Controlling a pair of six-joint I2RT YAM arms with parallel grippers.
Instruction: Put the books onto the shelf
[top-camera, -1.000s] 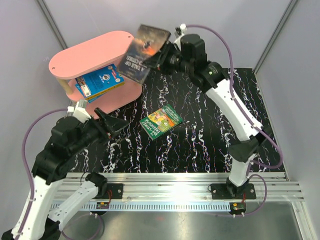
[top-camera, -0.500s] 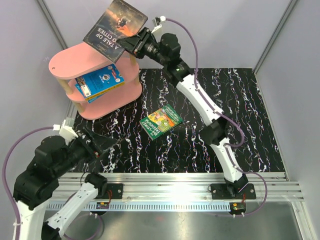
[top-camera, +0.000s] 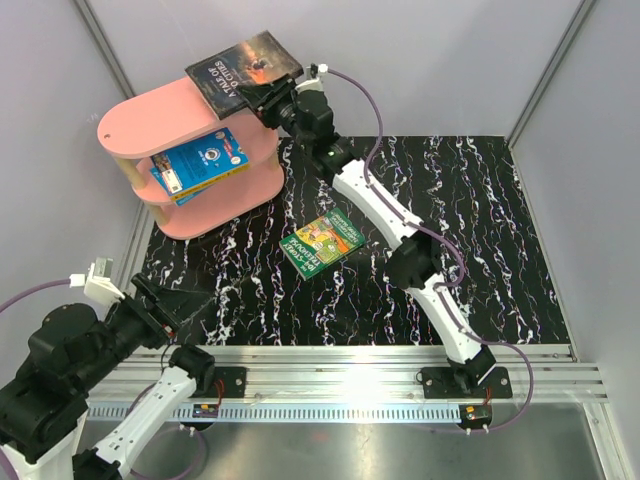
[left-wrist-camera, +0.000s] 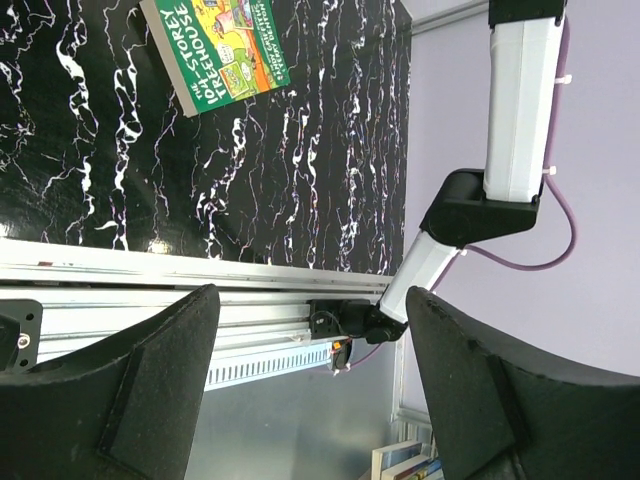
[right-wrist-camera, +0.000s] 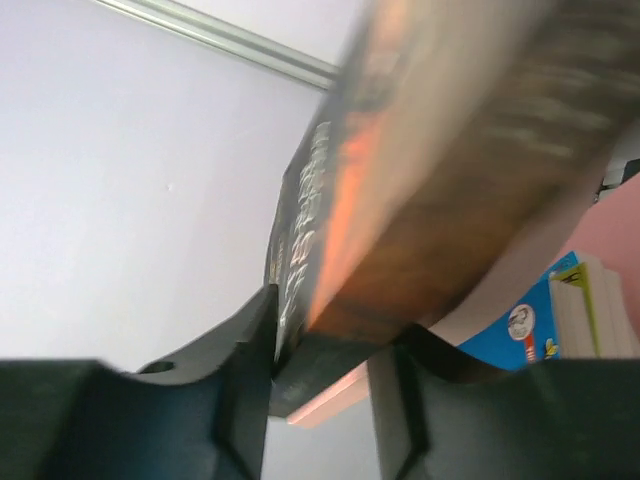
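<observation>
The pink shelf (top-camera: 165, 108) stands at the far left of the table. A dark brown-black book (top-camera: 243, 68) lies nearly flat over the far end of its top board, and my right gripper (top-camera: 276, 98) is shut on its near corner. In the right wrist view the dark book (right-wrist-camera: 450, 170) fills the space between the fingers of the right gripper (right-wrist-camera: 335, 330), with the shelf's pink edge (right-wrist-camera: 330, 400) just below. A blue book (top-camera: 205, 160) rests on the middle tier. A green book (top-camera: 322, 241) lies flat mid-table. My left gripper (top-camera: 190, 302) hangs open and empty near the front left.
The aluminium rail (top-camera: 350, 365) runs along the table's near edge, and the left gripper (left-wrist-camera: 312, 300) hovers above it in the left wrist view. That view also has the green book (left-wrist-camera: 225, 45) and the right arm's lower link (left-wrist-camera: 520, 100). Grey walls close in on three sides.
The right arm swung the dark book left from beside the shelf, up over it, and down flatter onto the top board. The left arm drew back toward the near left corner.
</observation>
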